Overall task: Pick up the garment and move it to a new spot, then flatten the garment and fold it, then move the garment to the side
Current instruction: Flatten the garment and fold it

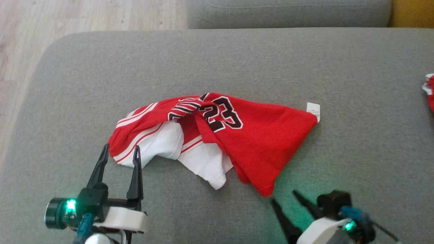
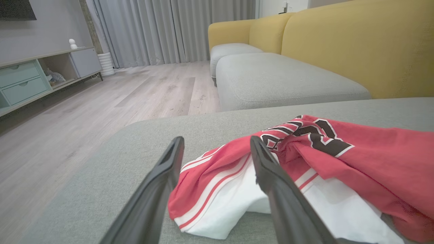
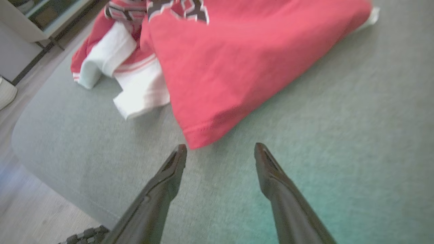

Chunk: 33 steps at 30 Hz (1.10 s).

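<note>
The garment (image 1: 257,139) is a red jersey with white trim and a black number, lying crumpled on the grey sofa cushion (image 1: 217,64). My left gripper (image 1: 121,146) stands open at the garment's near-left corner, its fingertips reaching the striped red and white edge (image 2: 217,183). Near the lower right, my right gripper (image 1: 283,196) is open just short of the garment's pointed red hem (image 3: 200,135). Neither gripper holds cloth. A white label (image 1: 313,110) sticks out at the garment's far right tip.
Another piece of red and white cloth (image 1: 430,91) peeks in at the right edge. Wooden floor (image 1: 30,40) lies beyond the cushion's rounded left edge. A second grey seat (image 2: 281,78) with yellow backrest (image 2: 356,44) stands behind, and a cabinet (image 2: 37,74) across the floor.
</note>
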{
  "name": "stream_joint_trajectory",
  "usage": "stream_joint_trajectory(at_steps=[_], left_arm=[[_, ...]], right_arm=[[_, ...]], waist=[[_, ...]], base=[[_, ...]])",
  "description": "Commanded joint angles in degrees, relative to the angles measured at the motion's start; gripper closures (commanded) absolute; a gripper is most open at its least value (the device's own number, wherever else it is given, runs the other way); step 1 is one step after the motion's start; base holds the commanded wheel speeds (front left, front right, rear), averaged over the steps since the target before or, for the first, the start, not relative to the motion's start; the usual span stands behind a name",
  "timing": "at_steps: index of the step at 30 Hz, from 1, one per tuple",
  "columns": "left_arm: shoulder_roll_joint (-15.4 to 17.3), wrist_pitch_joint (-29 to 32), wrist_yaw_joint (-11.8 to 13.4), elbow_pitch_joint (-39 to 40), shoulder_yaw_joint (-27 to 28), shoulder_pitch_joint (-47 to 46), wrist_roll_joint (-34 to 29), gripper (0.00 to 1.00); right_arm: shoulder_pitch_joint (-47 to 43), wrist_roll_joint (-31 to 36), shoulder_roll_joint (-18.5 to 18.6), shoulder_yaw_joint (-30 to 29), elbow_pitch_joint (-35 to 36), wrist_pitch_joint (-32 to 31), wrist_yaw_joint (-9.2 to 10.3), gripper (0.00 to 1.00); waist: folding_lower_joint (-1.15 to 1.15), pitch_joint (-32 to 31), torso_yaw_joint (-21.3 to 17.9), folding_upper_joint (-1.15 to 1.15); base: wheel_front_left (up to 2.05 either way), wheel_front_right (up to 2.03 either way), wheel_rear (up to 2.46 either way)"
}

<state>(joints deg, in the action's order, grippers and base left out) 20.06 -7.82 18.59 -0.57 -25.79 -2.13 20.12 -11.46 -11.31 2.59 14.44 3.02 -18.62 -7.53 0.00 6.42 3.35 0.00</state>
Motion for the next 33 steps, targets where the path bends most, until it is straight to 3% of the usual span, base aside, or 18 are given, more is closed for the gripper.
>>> stream_joint_trajectory(at_steps=[1,12,13,14,20,28,33], left_arm=[[0.8,-0.3,-0.1,1.6,2.2,-3.1,0.4,0.0],[-0.8,-1.9,-0.9,-0.5,1.5,-5.0,1.3,0.0],[-0.9,-2.1,-0.9,-0.6,1.5,-5.1,1.3,0.0],[-1.1,-2.2,-0.9,-0.8,1.4,-5.3,1.4,0.0],[-1.7,-3.0,-1.2,-1.4,1.1,-5.8,1.7,0.0],[-2.0,-3.8,-1.2,-2.0,1.2,-5.6,2.4,0.0],[-2.5,-4.0,-1.5,-2.3,0.7,-6.1,2.6,0.0]], right_arm=[[1.9,-0.2,0.3,1.7,1.4,0.0,0.04,0.0],[8.7,-5.5,0.3,6.4,-11.8,5.2,0.04,0.0],[9.4,-6.1,0.3,6.6,-12.7,5.6,0.04,0.43],[10.1,-6.5,0.3,6.9,-13.5,6.0,0.04,1.0],[11.5,-6.8,0.3,6.0,-12.6,8.7,0.04,1.0],[10.9,-4.6,2.8,4.2,2.5,5.6,0.04,1.0],[14.1,-4.2,4.3,1.2,5.7,3.5,0.04,1.0]], waist=[[0.0,0.5,0.6,0.0],[0.0,2.4,2.5,0.0],[0.0,2.5,2.5,0.0],[0.0,2.6,2.6,0.0],[0.0,2.7,3.1,0.0],[0.0,2.8,2.0,0.0],[0.0,2.9,2.1,0.0]], base=[[0.0,0.0,0.0],[0.0,0.0,0.0],[0.0,0.0,0.0],[0.0,0.0,0.0],[0.0,0.0,0.0],[0.0,0.0,0.0],[0.0,0.0,0.0]])
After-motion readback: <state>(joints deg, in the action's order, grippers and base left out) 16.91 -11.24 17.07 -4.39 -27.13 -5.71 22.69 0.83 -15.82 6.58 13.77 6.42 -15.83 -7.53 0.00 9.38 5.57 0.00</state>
